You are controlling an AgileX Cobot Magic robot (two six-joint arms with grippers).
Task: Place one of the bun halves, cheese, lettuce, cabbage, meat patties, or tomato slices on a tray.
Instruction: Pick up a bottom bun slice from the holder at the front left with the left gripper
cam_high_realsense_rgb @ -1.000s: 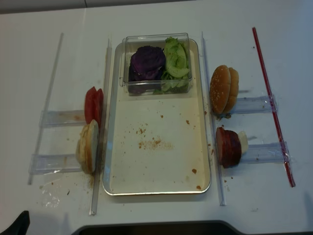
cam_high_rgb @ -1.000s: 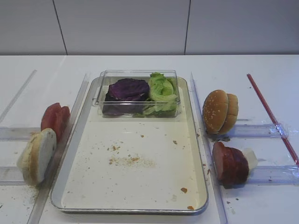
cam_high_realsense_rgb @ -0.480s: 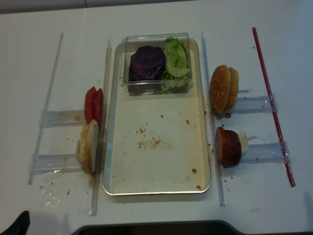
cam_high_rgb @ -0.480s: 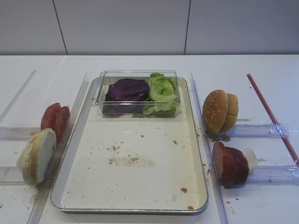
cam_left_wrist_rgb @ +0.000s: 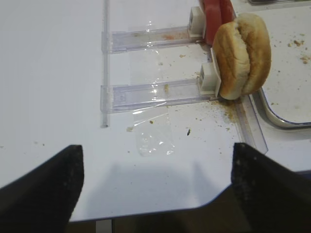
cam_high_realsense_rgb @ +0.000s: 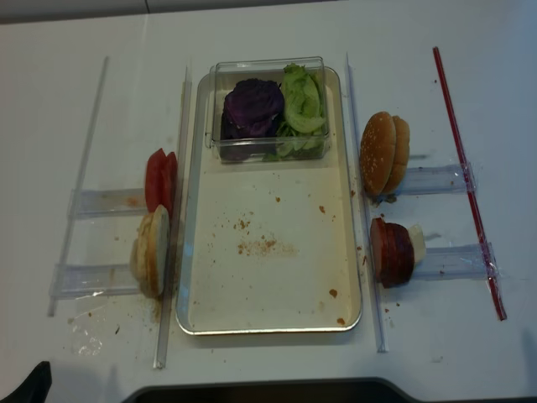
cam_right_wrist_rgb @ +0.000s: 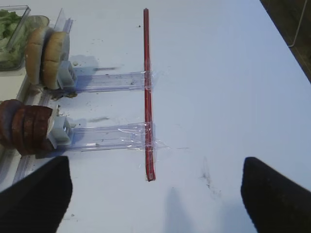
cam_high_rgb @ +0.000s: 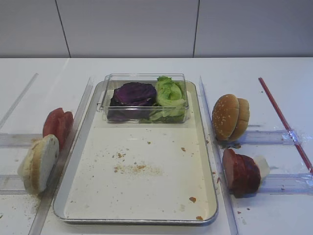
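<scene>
The silver tray (cam_high_rgb: pixel 146 196) (cam_high_realsense_rgb: pixel 268 294) lies in the middle with only crumbs on its floor. Left of it, bun halves (cam_high_rgb: pixel 38 163) (cam_left_wrist_rgb: pixel 241 56) stand on edge, with tomato slices (cam_high_rgb: pixel 57 125) (cam_left_wrist_rgb: pixel 216 12) behind them. On the right are the meat patties (cam_high_rgb: pixel 240 171) (cam_right_wrist_rgb: pixel 24 127). Cabbage (cam_high_rgb: pixel 133 93) and lettuce (cam_high_rgb: pixel 170 95) fill a clear box at the tray's far end. The cheese is out of view. My left gripper (cam_left_wrist_rgb: pixel 155 167) hangs open and empty over the table's front edge, short of the bun halves. My right gripper (cam_right_wrist_rgb: pixel 155 187) is open over bare table, right of the patties.
Domed bun tops (cam_high_rgb: pixel 230 116) (cam_right_wrist_rgb: pixel 46 56) stand behind the patties. Clear plastic rails (cam_left_wrist_rgb: pixel 150 92) (cam_right_wrist_rgb: pixel 107 136) hold the food rows on both sides. A red strip (cam_right_wrist_rgb: pixel 147 92) runs along the right. Loose clear film (cam_left_wrist_rgb: pixel 153 138) lies near the front left.
</scene>
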